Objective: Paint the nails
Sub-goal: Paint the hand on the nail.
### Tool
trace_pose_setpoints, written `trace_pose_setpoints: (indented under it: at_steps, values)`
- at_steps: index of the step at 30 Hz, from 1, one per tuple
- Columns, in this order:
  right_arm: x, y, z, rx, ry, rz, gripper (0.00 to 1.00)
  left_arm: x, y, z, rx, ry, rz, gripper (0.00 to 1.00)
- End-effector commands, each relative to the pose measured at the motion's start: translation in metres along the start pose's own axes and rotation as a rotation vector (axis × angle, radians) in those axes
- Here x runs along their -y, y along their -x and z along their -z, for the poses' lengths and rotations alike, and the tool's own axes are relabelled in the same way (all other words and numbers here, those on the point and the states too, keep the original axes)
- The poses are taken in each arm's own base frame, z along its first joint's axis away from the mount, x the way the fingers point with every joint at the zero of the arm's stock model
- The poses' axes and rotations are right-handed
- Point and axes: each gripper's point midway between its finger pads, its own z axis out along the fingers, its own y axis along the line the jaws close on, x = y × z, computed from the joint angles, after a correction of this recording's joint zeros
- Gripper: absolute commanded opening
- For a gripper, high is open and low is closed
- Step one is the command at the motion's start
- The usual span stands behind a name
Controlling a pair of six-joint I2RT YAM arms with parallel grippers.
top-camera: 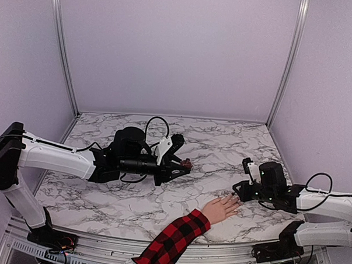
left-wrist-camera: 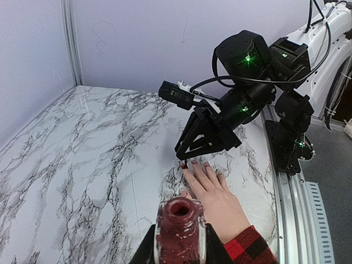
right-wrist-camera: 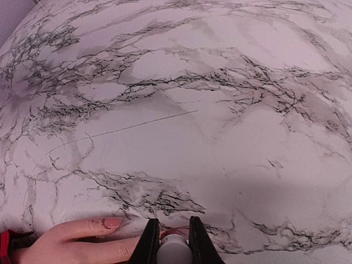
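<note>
Nails (right-wrist-camera: pixel 113 222), where? (desk)
On the pale hand (top-camera: pixel 221 208), flat on the marble worktop (top-camera: pixel 132 200), front right, plaid sleeve (top-camera: pixel 172 242) trailing. (photographer)
Fingers? (desk)
Both closed: right fingers (right-wrist-camera: pixel 149 242) clamp a white brush cap (right-wrist-camera: pixel 173 252) over the fingertips, possibly touching one; left fingers (left-wrist-camera: pixel 147 253) grip the open polish bottle (left-wrist-camera: pixel 180 223), well apart. (photographer)

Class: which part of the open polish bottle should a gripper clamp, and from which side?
Clamp the polish bottle on its dark-red body below the neck, coming level from the side. Its open mouth faces up, so the top must stay clear and the bottle upright. The left gripper holds it this way.
</note>
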Motion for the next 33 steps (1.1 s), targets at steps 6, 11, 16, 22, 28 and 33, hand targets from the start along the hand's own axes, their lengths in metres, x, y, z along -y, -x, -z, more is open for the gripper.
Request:
trace_pose_setpoints:
  at_steps: [6, 11, 16, 22, 28, 33]
  values:
    - [0.005, 0.022, 0.002, 0.054, -0.046, -0.014, 0.00, -0.001, 0.017, 0.001, 0.052, -0.004, -0.018, 0.00]
    - [0.010, 0.023, 0.002, 0.060, -0.075, -0.027, 0.00, -0.001, 0.017, 0.001, 0.052, -0.003, -0.018, 0.00]
    - [0.012, 0.025, 0.002, 0.064, -0.091, -0.029, 0.00, -0.001, 0.017, 0.000, 0.052, -0.006, -0.016, 0.00]
    - [0.016, 0.026, 0.001, 0.067, -0.114, -0.040, 0.00, -0.001, 0.016, 0.001, 0.052, -0.005, -0.016, 0.00]
    - [0.021, 0.019, 0.000, 0.036, -0.141, -0.050, 0.00, -0.001, 0.015, 0.001, 0.049, -0.003, -0.015, 0.00]
    - [0.023, 0.018, 0.000, 0.031, -0.155, -0.062, 0.00, -0.001, 0.016, 0.001, 0.051, -0.003, -0.017, 0.00]
